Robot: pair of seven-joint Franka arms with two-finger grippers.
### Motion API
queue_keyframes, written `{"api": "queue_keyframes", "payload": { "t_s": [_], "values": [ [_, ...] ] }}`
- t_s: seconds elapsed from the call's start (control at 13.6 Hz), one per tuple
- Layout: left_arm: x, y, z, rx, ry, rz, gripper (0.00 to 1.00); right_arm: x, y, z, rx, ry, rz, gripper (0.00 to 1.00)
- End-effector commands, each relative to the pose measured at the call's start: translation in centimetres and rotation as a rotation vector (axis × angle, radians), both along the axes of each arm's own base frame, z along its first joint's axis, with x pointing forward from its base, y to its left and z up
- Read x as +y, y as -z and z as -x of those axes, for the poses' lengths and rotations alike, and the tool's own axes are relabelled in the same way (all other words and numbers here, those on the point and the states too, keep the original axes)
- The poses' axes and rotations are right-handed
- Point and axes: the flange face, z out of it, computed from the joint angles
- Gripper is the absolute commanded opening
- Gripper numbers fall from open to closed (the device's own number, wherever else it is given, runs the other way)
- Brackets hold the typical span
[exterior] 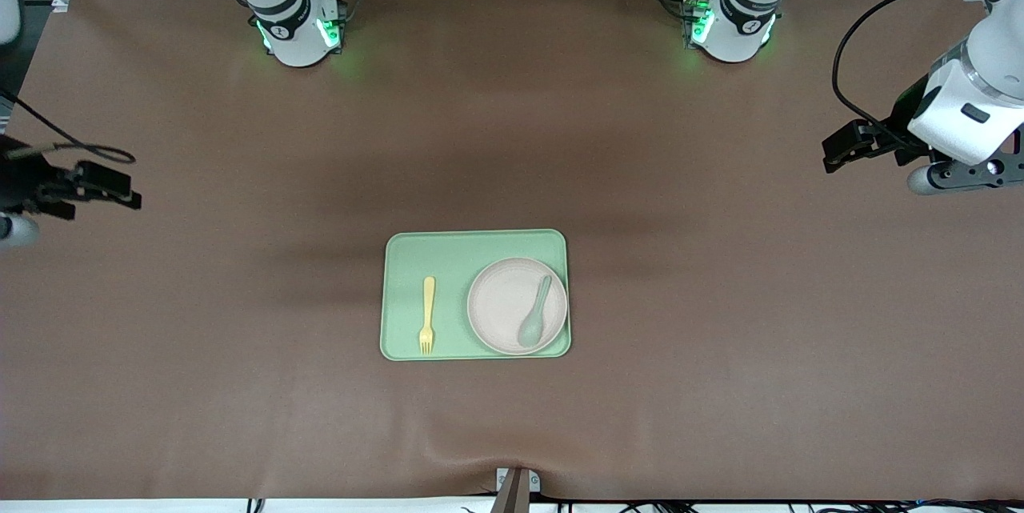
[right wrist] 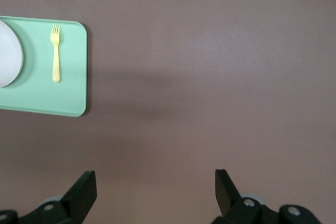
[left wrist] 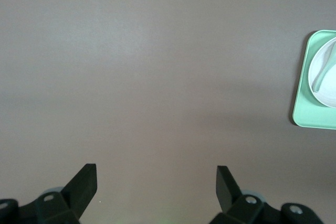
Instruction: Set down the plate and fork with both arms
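The pale speckled plate (exterior: 512,306) lies on the light-green tray (exterior: 448,253), on the half toward the left arm's end; a grey-green spoon (exterior: 534,313) rests in it. The pale-yellow fork (exterior: 428,315) lies on the tray's half toward the right arm's end, tines toward the front camera. My left gripper (exterior: 848,146) hangs open and empty over bare table at the left arm's end; its wrist view (left wrist: 156,178) shows the tray's edge (left wrist: 302,103) and plate (left wrist: 328,85). My right gripper (exterior: 108,186) hangs open and empty over the right arm's end; its wrist view (right wrist: 155,182) shows fork (right wrist: 55,53), plate (right wrist: 8,51) and tray (right wrist: 52,98).
A brown mat (exterior: 720,321) covers the whole table. Both arm bases (exterior: 298,29) (exterior: 732,25) stand along the table's edge farthest from the front camera. A small bracket (exterior: 516,485) sits at the table's edge nearest the front camera.
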Motion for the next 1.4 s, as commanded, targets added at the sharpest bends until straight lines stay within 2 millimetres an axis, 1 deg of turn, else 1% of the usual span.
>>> {"api": "queue_keyframes", "payload": {
  "t_s": [0.0,0.07,0.22,0.37,0.44,0.59,0.73,0.81,0.88,0.96,1.1,1.18,1.32],
  "values": [
    [-0.2,-0.1,-0.1,-0.008,0.021,-0.004,1.0,-0.5,-0.8,4.3,-0.01,0.004,-0.013,1.0],
    [-0.4,-0.1,-0.1,-0.009,0.024,-0.006,1.0,-0.4,-0.8,4.7,-0.016,0.006,-0.014,1.0],
    [-0.4,-0.2,-0.1,-0.01,0.024,-0.004,1.0,0.7,-1.5,5.4,-0.014,-0.006,0.019,1.0],
    [-0.1,-0.1,-0.2,-0.008,0.024,-0.004,1.0,0.6,-1.8,5.8,-0.002,-0.002,0.06,1.0],
    [0.2,-0.2,-0.2,-0.008,0.025,-0.005,1.0,0.7,-1.6,5.5,-0.002,-0.005,0.062,1.0],
    [0.4,-0.3,-0.2,-0.008,0.022,-0.006,1.0,-0.3,-1.2,3.8,-0.01,0.006,0.063,1.0],
    [0.5,-0.6,-0.1,-0.014,0.017,-0.005,1.0,0.2,-1.6,2.9,-0.022,0.004,0.065,1.0],
    [0.6,-0.7,-0.1,-0.016,0.017,-0.005,1.0,1.0,-2.1,3.1,-0.028,-0.018,0.071,1.0],
    [0.6,-0.9,0.0,-0.018,0.016,-0.007,1.0,1.0,-2.9,3.1,-0.043,-0.022,0.093,1.0],
    [0.5,-1.1,0.2,-0.019,0.016,-0.008,1.0,0.7,-3.1,3.0,-0.044,-0.021,0.104,1.0],
    [0.4,-1.9,1.0,-0.013,0.018,-0.012,1.0,1.2,-3.1,3.0,-0.044,-0.029,0.103,1.0],
    [0.4,-2.5,1.1,-0.018,0.018,-0.012,1.0,1.2,-3.2,3.1,-0.044,-0.03,0.103,1.0],
    [0.8,-3.0,1.5,0.0,0.012,-0.015,1.0,1.2,-3.0,3.7,-0.005,-0.032,0.103,1.0]
  ]
}}
